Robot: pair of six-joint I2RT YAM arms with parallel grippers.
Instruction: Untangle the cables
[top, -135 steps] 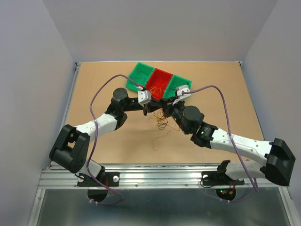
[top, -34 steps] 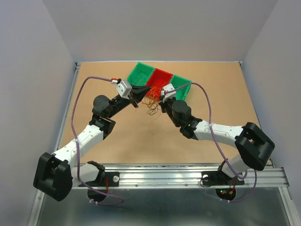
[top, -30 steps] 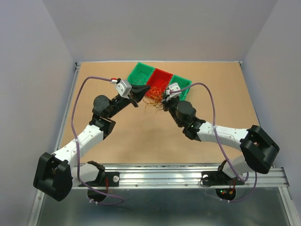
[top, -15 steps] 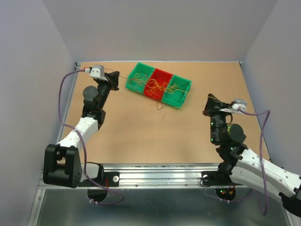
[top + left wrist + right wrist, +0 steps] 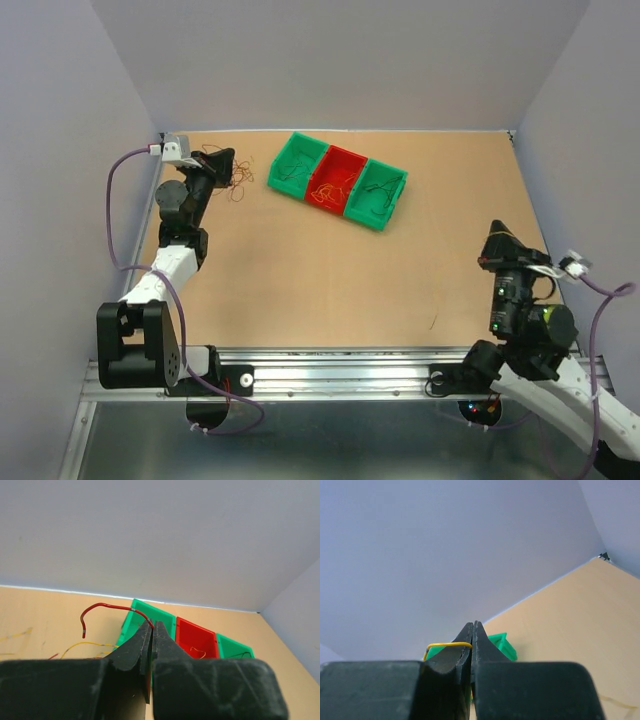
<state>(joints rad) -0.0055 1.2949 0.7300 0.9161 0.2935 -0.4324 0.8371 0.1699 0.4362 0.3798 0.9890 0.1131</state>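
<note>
Nearest us, by the table's (image 5: 330,290) right edge, our right gripper (image 5: 472,625) has its jaws pinched together on 1 yellow wire (image 5: 445,644). Farther off, at the far left corner, our left gripper (image 5: 152,625) has its jaws clamped on 1 red wire (image 5: 107,606), with a small clump of cables (image 5: 238,180) just beside it. Toward the back, near the middle, sit 3 bins (image 5: 388,210), green, red, green, each holding a few more cables.

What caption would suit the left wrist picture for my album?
Left tool clamped on a curly red wire, colourful bin row behind.
</note>
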